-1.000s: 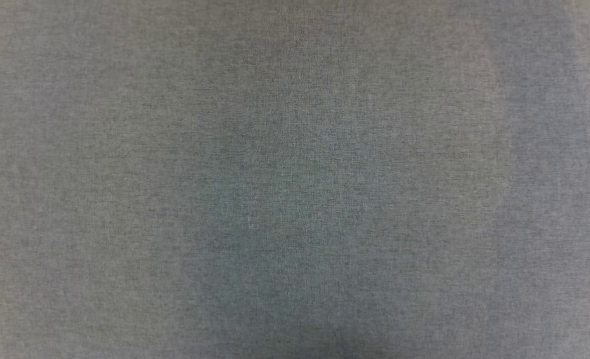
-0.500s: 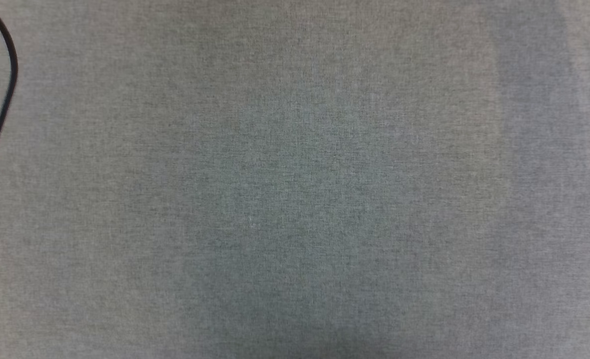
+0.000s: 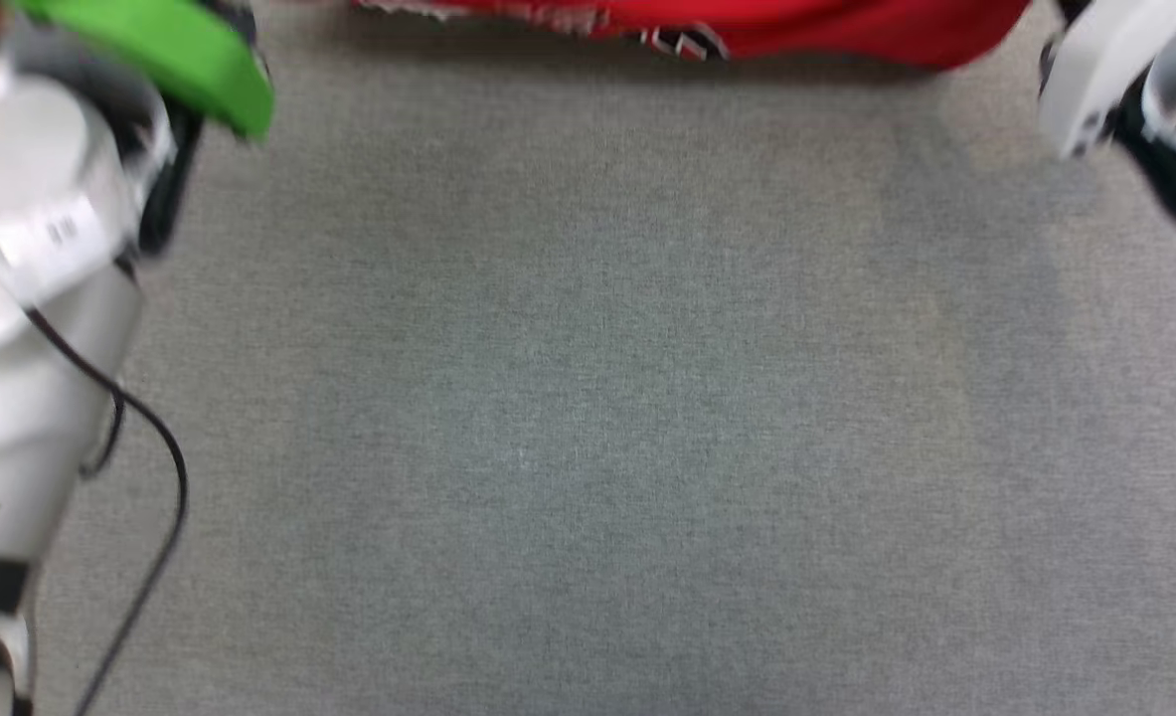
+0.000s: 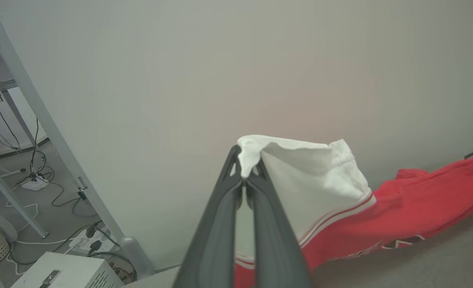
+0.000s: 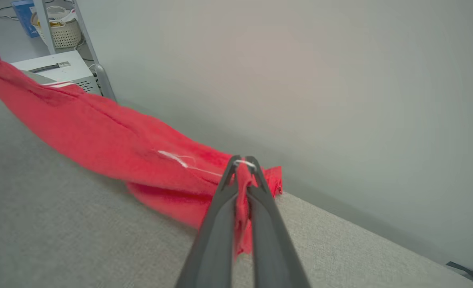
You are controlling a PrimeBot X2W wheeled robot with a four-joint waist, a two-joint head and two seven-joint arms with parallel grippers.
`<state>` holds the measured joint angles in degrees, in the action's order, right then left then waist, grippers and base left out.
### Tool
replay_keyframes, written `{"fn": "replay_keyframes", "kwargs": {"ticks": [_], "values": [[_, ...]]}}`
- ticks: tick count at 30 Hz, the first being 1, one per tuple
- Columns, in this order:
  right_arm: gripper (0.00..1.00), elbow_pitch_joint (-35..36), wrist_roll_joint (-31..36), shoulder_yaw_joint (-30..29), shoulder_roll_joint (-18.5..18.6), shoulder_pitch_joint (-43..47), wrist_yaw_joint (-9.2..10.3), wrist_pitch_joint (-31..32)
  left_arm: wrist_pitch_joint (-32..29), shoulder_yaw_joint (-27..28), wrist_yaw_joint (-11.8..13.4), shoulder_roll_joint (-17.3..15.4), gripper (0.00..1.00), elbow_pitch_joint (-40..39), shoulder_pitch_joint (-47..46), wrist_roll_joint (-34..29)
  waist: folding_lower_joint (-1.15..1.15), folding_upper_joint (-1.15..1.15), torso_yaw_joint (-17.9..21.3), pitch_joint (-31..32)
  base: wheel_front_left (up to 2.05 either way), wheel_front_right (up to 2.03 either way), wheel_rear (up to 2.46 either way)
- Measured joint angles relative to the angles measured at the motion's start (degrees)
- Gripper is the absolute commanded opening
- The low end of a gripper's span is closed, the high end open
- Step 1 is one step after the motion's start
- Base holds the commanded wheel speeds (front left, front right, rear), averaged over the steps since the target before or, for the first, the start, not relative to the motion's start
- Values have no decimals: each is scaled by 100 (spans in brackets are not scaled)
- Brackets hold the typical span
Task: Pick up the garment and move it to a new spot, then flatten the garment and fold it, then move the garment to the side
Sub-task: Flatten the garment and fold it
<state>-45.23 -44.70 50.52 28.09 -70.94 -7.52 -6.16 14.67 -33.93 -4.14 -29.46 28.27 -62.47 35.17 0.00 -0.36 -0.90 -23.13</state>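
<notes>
I see a grey cloth tabletop (image 3: 588, 398), a pale wall (image 4: 236, 60) at twelve o'clock, and on the left wrist camera a white metal box (image 4: 66, 274) at seven o'clock, tangled floor cables (image 4: 33, 172) at nine.

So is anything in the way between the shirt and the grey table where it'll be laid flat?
Nothing visible. The left hand grips a white sleeve of the shirt, the right hand its red cloth, and the table this side of it has nothing lying on it.
</notes>
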Motion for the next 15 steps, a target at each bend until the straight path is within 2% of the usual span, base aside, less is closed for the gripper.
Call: {"fn": "replay_keyframes", "kwargs": {"ticks": [5, 11, 15], "values": [[0, 407, -350, 380, 257, 1027, 0, -20, 0, 35, 242, -134, 0, -527, 1489, 199, 0, 0, -30, 465, 0, 0, 0], [0, 872, -500, 747, 625, 2057, 0, -7, -66, -199, 490, -371, 0, -1038, 2937, 335, 0, 0, -60, 963, 0, 0, 0], [0, 1125, -703, 805, 840, 2683, 0, 37, -138, -334, 693, -445, 0, -1354, 3855, 519, 0, 0, -72, 1259, 0, 0, 0]]}}
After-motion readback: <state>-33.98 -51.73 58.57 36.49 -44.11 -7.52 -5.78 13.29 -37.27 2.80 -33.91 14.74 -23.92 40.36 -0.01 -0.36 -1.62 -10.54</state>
